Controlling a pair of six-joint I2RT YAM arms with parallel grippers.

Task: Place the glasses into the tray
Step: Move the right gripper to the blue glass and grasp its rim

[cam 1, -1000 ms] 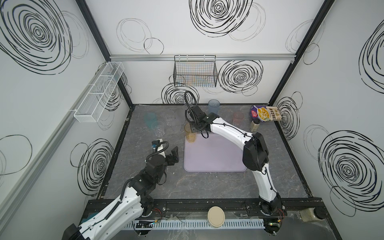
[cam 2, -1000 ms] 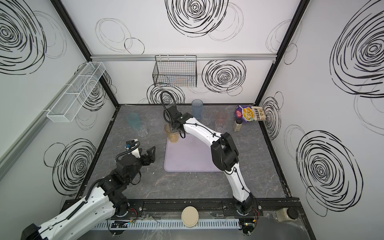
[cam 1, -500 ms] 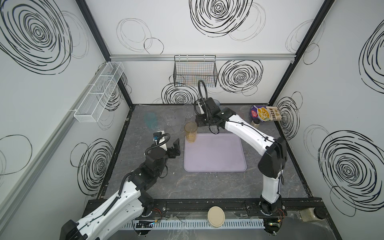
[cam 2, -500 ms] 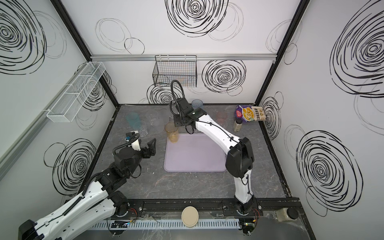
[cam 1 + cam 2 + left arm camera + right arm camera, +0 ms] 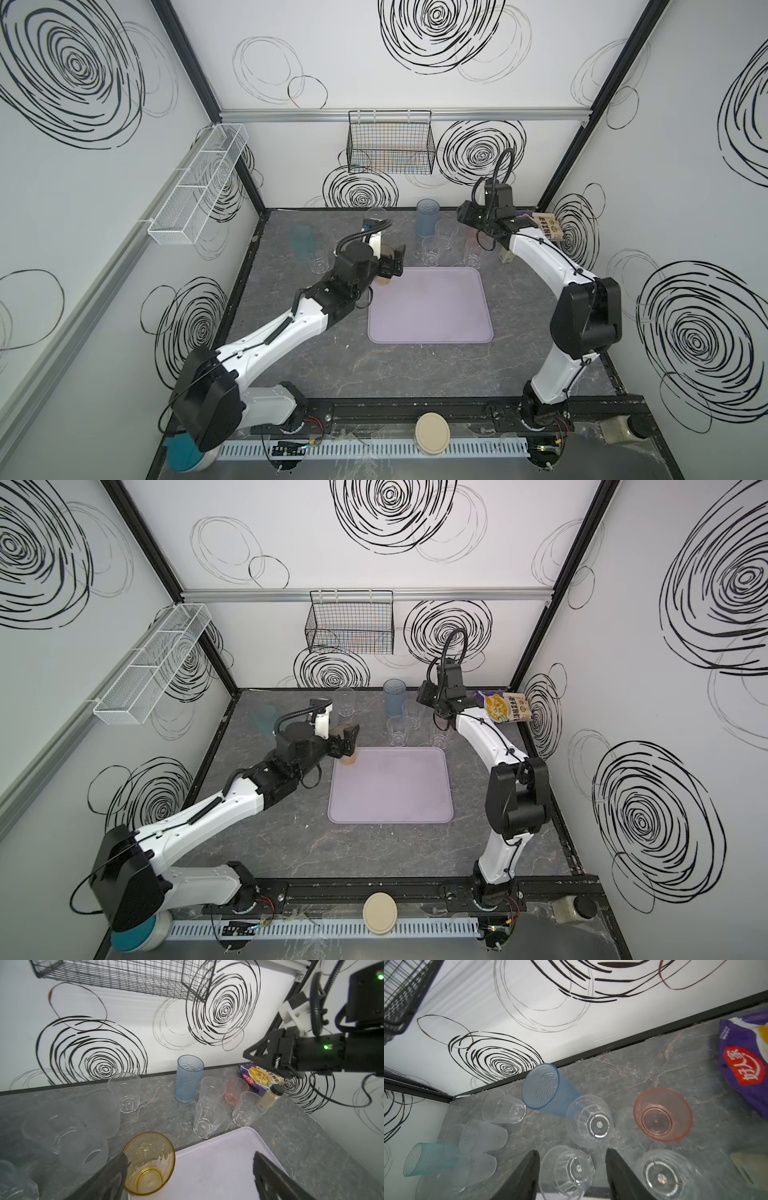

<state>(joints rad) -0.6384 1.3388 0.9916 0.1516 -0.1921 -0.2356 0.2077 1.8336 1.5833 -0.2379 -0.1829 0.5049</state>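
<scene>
Amber glass on the tray's corner, both claws empty

The grey table (image 5: pixel 415 374) carried the lilac tray (image 5: pixel 432 307) at its centre. The left claw (image 5: pixel 190 1156) gaped wide over the tray's 10 o'clock corner, gripping nothing. The right claw (image 5: pixel 572 1151) hung above the clear glasses (image 5: pixel 588 1122) at the tray's 1 o'clock, jaws partly apart and empty. The blue glass (image 5: pixel 428 220) stood at 12 o'clock. The amber glass (image 5: pixel 148 1163) stood upright at that 10 o'clock corner, just beside one left finger.
</scene>
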